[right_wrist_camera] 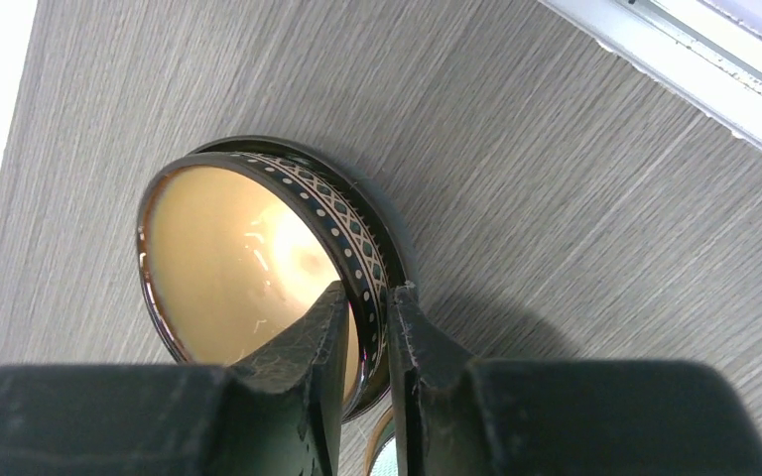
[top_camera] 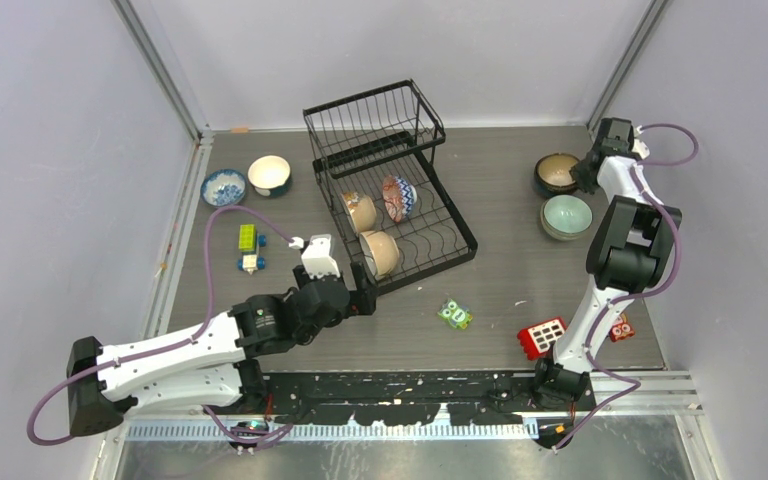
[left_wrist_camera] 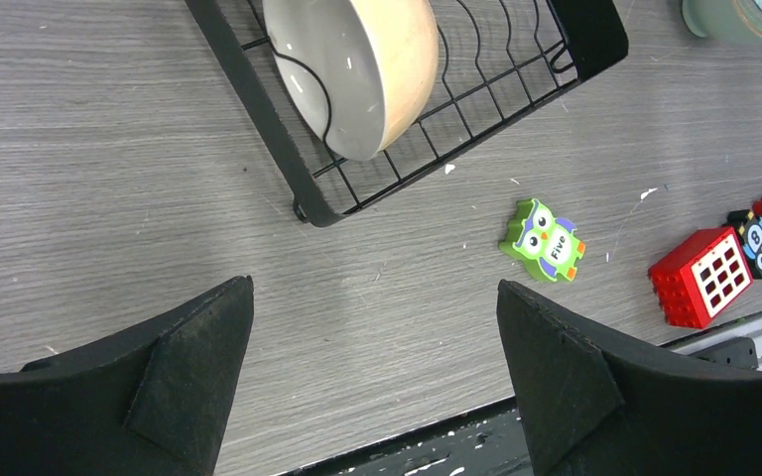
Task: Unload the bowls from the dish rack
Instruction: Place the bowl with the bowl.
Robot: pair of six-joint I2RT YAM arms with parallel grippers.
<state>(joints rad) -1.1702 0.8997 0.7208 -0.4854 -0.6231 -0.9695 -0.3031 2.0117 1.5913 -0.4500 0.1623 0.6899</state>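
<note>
The black wire dish rack (top_camera: 440,235) stands at the table's middle back. Three bowls stand on edge in its lower tray: a cream bowl (top_camera: 380,253), a tan bowl (top_camera: 361,212) and a reddish patterned bowl (top_camera: 398,198). My left gripper (top_camera: 362,290) is open and empty just in front of the rack's near corner; the cream bowl (left_wrist_camera: 357,69) shows ahead of its fingers (left_wrist_camera: 193,377). My right gripper (right_wrist_camera: 369,297) is shut on the rim of the dark brown bowl (right_wrist_camera: 248,258), which is tilted inside another dark bowl at the back right (top_camera: 556,172).
A mint green bowl (top_camera: 567,215) sits beside the dark brown one. A blue-patterned bowl (top_camera: 224,187) and a dark teal bowl (top_camera: 269,175) sit left of the rack. Toy blocks lie about: a green owl (top_camera: 453,314), a red block (top_camera: 541,337), small blocks (top_camera: 248,247).
</note>
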